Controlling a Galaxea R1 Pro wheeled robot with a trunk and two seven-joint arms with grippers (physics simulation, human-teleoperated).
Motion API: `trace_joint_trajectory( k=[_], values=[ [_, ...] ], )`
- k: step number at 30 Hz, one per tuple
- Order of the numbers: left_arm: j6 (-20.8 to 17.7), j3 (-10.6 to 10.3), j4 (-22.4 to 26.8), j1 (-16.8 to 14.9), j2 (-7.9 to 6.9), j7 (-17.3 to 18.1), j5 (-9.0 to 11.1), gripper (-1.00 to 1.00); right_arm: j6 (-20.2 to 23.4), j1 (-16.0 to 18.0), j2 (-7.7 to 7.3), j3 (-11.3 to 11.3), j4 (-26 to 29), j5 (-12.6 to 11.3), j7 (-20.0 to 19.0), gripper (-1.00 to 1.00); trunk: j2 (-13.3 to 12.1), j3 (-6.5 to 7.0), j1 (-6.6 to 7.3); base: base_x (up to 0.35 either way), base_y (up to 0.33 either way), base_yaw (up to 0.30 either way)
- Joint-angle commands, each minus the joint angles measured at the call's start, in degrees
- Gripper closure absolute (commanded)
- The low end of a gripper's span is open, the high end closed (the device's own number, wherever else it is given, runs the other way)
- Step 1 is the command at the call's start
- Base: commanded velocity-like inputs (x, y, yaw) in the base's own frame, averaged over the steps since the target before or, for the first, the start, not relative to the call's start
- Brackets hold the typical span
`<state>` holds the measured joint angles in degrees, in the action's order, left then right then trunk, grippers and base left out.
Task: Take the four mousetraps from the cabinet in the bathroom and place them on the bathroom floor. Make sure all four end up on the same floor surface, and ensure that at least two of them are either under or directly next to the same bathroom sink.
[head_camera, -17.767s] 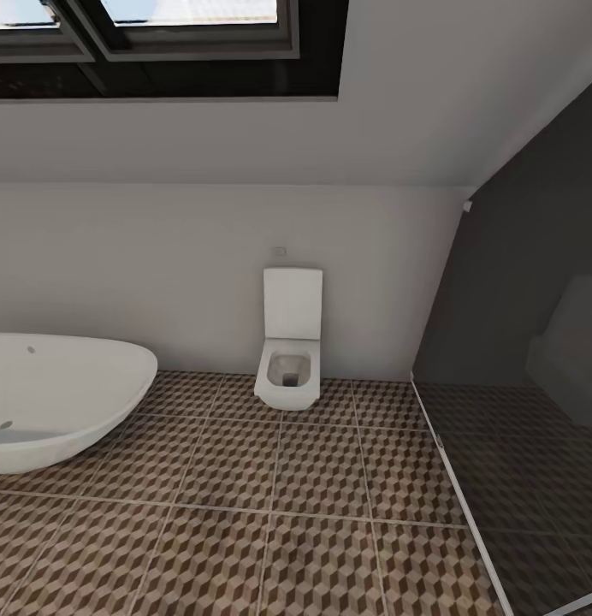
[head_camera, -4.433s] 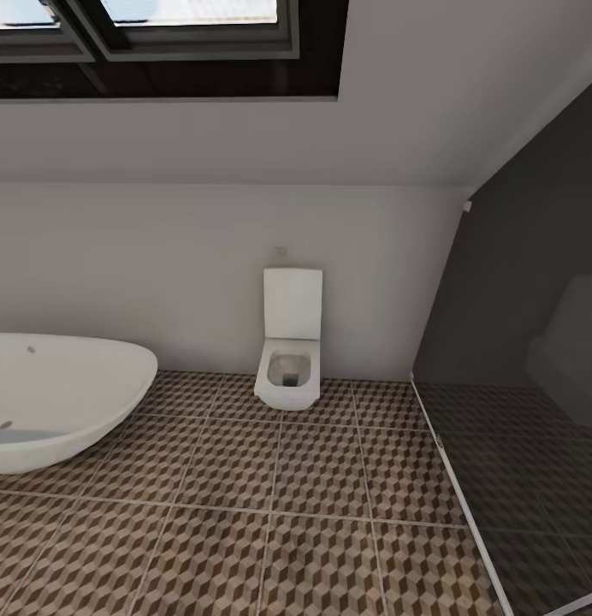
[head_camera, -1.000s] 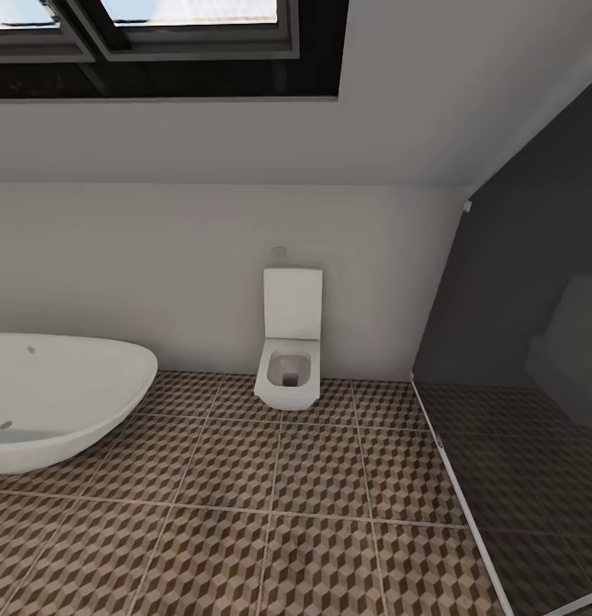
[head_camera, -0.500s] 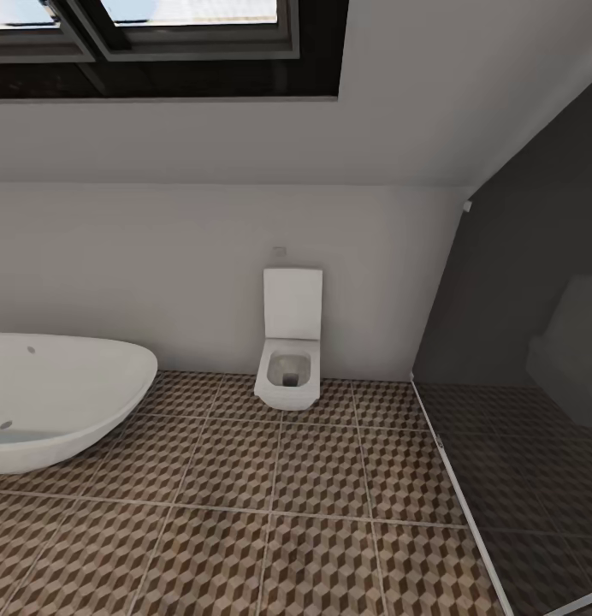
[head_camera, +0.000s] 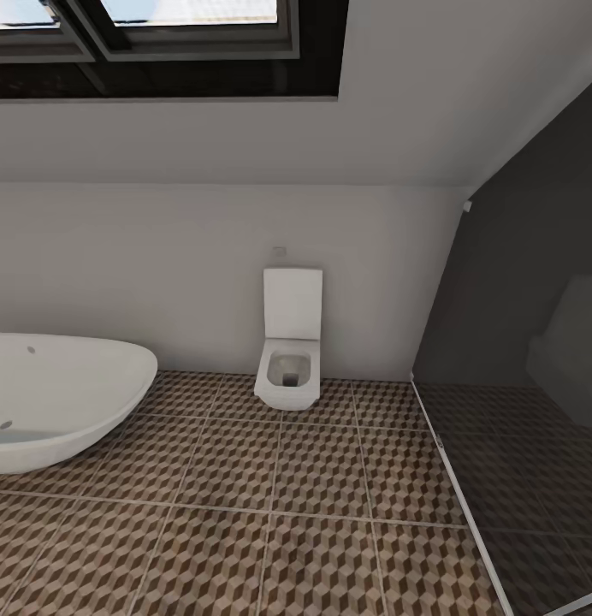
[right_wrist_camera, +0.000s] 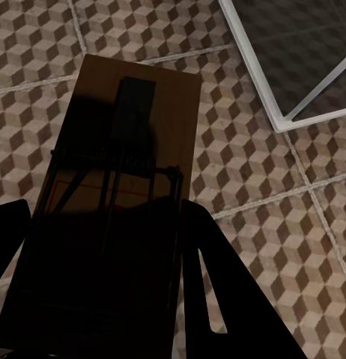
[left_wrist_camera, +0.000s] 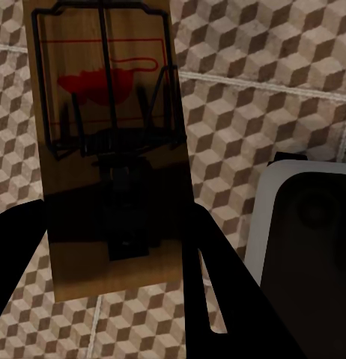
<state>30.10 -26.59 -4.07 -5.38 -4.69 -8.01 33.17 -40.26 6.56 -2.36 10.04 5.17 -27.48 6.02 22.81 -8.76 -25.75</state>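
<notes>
Each gripper pinches a mousetrap above the cube-tiled floor [head_camera: 313, 513]: the left gripper [left_wrist_camera: 113, 254] clamps one trap [left_wrist_camera: 109, 149], the right gripper [right_wrist_camera: 98, 277] another trap [right_wrist_camera: 120, 194]. Ahead, a toilet [head_camera: 289, 351] stands at the wall, a tub [head_camera: 56, 398] to its left

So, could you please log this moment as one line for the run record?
left claw: holds mousetrap | right claw: holds second mousetrap | both above tiled floor | ahead: toilet, bathtub
</notes>
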Motion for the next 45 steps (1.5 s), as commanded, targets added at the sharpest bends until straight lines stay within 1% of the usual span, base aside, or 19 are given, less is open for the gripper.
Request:
trace_joint_trajectory(
  k=[1, 45],
  values=[
    [0.2, -0.4, -0.1, -0.1, 0.03, -0.3, -0.1, 1.00, -0.1, 0.0, 0.01, 0.5, 0.0, -0.1, 0.5, 1.00, 0.1, -0.11, -0.03, 0.000, 0.000, 0.000],
    [0.2, -0.4, -0.1, -0.1, 0.03, -0.3, -0.1, 1.00, -0.1, 0.0, -0.01, 0.5, 0.0, -0.1, 0.5, 1.00, 0.1, -0.11, -0.03, 0.000, 0.000, 0.000]
  ],
)
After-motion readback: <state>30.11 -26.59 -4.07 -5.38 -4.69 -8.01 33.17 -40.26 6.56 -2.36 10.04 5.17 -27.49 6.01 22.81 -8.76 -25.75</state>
